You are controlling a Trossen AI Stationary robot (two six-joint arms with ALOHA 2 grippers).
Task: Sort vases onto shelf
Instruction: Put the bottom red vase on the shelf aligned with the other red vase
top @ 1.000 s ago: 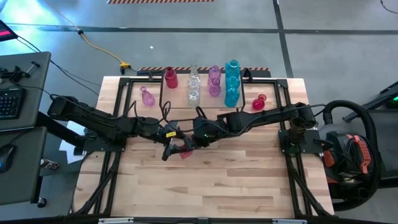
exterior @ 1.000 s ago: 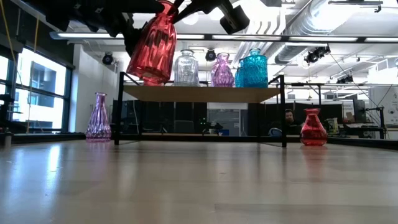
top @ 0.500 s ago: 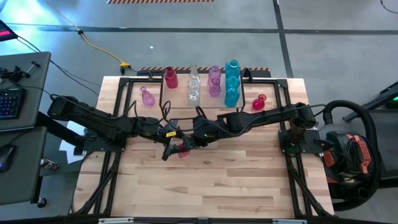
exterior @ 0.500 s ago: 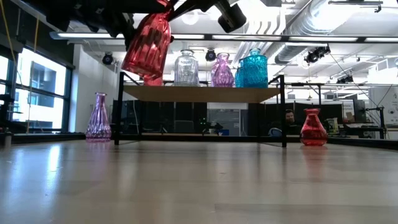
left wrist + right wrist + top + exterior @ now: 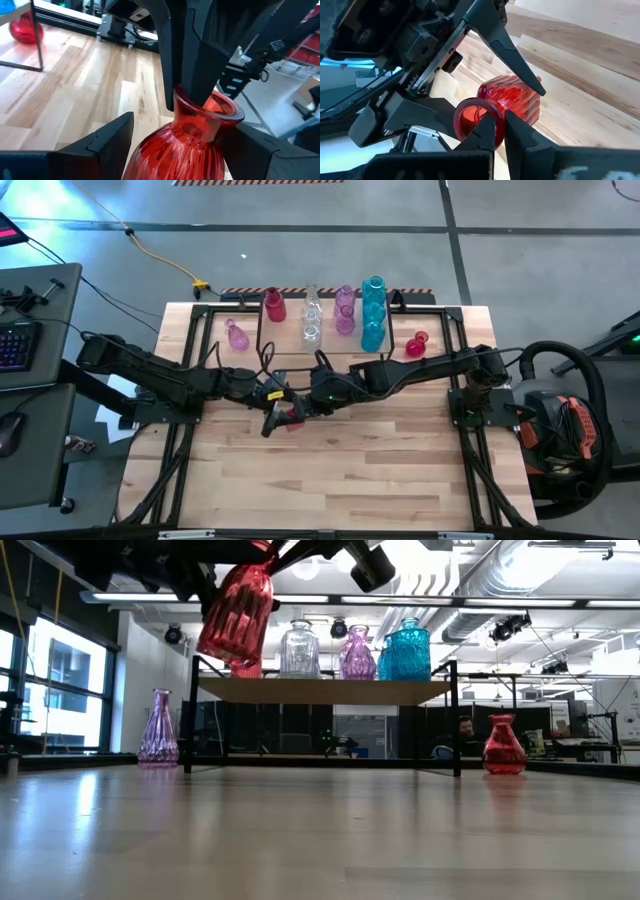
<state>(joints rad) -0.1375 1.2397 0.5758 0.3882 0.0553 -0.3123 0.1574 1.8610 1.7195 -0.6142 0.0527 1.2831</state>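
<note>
A ribbed red vase (image 5: 238,615) hangs tilted above the table's middle, with my right gripper (image 5: 501,122) shut on its rim. My left gripper (image 5: 182,125) is open, one finger on either side of that vase's belly (image 5: 175,155). The shelf (image 5: 325,690) stands at the table's far side. On it stand a red vase (image 5: 273,305), a clear vase (image 5: 311,320), a pink-purple vase (image 5: 345,310) and teal vases (image 5: 373,315). A pink vase (image 5: 237,335) and a small red vase (image 5: 416,345) stand on the table on their bases, left and right of the shelf. My right gripper pinches the red vase's rim wall (image 5: 496,111), one finger inside the mouth and one outside the neck. The fingers slant down from the table's right. The vase hangs clear of the table, tilted, mouth up and base lower. My left gripper: whether its fingers (image 5: 117,132) touch the belly I cannot tell.
Black frame rails (image 5: 190,360) run along the table's left and right sides. Bare planks (image 5: 330,480) lie in front of both arms toward the near edge. A person (image 5: 465,730) shows in the room behind the shelf.
The red vase in my right gripper has tipped a little further from upright, its base swinging up and toward the table's left. My left gripper has kept still and open.
</note>
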